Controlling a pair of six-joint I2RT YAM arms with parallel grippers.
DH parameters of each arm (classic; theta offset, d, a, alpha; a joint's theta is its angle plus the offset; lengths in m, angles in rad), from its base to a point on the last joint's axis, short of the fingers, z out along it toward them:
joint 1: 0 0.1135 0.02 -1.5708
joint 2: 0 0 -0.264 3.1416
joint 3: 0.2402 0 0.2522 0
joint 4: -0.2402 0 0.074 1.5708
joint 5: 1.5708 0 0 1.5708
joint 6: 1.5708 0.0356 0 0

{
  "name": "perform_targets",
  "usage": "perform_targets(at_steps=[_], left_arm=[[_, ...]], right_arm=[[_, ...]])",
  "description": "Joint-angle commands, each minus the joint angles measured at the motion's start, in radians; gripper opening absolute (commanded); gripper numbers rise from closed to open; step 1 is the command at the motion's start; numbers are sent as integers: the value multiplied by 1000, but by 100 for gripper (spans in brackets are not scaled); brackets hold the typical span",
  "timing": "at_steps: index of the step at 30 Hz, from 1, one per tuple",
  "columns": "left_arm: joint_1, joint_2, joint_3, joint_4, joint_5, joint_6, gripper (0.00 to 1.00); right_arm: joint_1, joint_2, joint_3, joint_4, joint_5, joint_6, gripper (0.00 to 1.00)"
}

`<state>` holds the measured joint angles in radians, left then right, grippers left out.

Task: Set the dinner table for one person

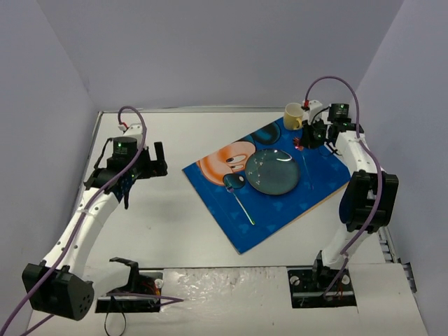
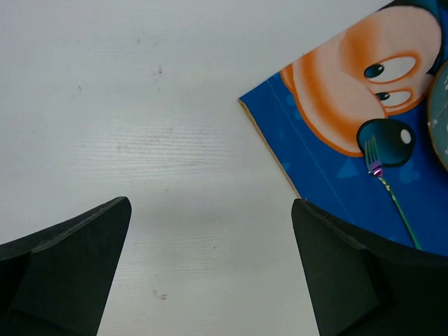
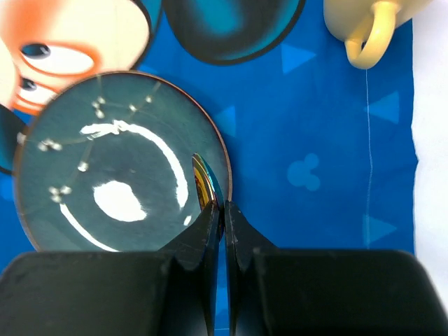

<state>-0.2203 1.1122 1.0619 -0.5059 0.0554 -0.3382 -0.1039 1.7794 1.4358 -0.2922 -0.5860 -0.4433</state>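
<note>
the table [image 1: 161, 217] takes up most of the top view, white, with the arms' bases at its near edge. only bare patches of it show in the wrist views. a blue mat [image 1: 280, 210] lies askew on its right half. on the mat sit a teal plate [image 1: 273, 171], a fork [image 1: 241, 203] just left of it, and a yellow mug [image 1: 293, 116] at the far corner, its top cut off in the right wrist view. the right claw [image 3: 222, 210] is pinched tight on a thin shiny utensil [image 3: 203, 178] at the plate's rim. in the right wrist view we see only a sliver of it, edge-on, so we cannot tell knife from spoon, nor whether it touches the mat. the left claw [image 2: 211, 210] hangs over bare table left of the mat, fingers spread wide, holding nothing.
</note>
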Motion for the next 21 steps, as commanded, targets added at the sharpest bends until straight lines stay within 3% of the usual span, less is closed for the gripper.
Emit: perform_targets(at_steps=[1, 21], left_arm=[[1, -1, -15, 64, -17, 66, 97], [15, 82, -27, 66, -49, 93, 97]], right_arm=[[-15, 54, 92, -35, 45, -165, 0], [-46, 344, 310, -72, -13, -343, 0]])
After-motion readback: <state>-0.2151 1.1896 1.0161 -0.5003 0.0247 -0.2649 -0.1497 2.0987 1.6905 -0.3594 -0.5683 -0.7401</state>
